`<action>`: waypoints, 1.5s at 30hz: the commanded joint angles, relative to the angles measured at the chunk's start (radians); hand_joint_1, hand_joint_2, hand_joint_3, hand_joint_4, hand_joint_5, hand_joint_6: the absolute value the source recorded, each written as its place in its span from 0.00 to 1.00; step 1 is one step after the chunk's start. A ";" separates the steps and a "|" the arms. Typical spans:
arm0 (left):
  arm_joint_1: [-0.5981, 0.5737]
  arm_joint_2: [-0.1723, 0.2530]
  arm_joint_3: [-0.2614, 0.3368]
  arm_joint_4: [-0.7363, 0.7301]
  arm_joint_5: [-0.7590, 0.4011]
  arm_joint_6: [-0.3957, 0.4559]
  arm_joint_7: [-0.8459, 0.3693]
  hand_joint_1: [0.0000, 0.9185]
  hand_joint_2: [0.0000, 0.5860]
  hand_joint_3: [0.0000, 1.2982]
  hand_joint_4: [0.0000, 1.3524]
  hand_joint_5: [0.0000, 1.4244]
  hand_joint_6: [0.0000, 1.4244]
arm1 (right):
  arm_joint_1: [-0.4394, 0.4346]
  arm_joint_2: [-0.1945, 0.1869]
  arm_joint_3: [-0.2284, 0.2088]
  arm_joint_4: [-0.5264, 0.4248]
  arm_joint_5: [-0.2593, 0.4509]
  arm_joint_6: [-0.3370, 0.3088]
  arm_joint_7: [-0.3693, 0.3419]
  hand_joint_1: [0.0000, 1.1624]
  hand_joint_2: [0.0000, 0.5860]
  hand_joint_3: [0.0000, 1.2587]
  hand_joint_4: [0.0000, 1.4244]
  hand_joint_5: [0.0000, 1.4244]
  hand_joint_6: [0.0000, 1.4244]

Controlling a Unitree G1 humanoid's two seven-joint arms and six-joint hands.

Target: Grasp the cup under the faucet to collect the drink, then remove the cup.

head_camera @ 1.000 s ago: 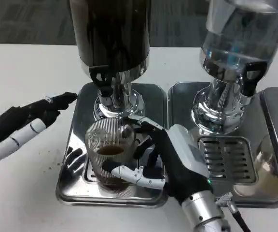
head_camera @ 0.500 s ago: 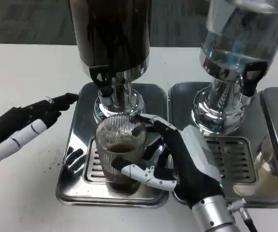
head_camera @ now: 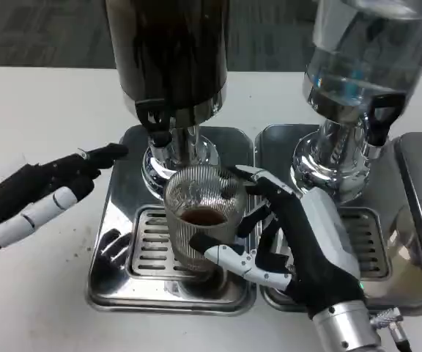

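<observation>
Over the drip tray [head_camera: 116, 227], right hand [head_camera: 299, 242] fingers hold the cup [head_camera: 202, 227]; left hand [head_camera: 46, 194] fingers hang loosely apart.

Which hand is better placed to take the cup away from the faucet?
Right. The right hand already grips the cup, holding dark drink; the left hand hovers apart beside the tray.
</observation>
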 commanded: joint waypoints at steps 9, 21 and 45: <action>0.137 0.048 0.038 -0.168 -0.027 -0.041 -0.007 0.00 0.41 0.11 0.04 0.05 0.09 | 0.026 -0.001 -0.026 -0.086 0.029 -0.025 0.023 0.53 0.52 0.39 0.41 0.54 0.73; 0.209 0.101 0.085 -0.245 -0.005 -0.064 0.016 0.00 0.40 0.09 0.02 0.03 0.08 | 0.082 -0.024 -0.055 -0.146 0.051 -0.033 0.046 0.52 0.52 0.39 0.41 0.54 0.74; 0.415 0.157 0.140 -0.437 0.128 -0.272 0.153 0.00 0.35 0.00 0.00 0.00 0.01 | 0.145 -0.045 -0.088 -0.266 0.099 -0.030 0.125 0.51 0.54 0.41 0.42 0.55 0.75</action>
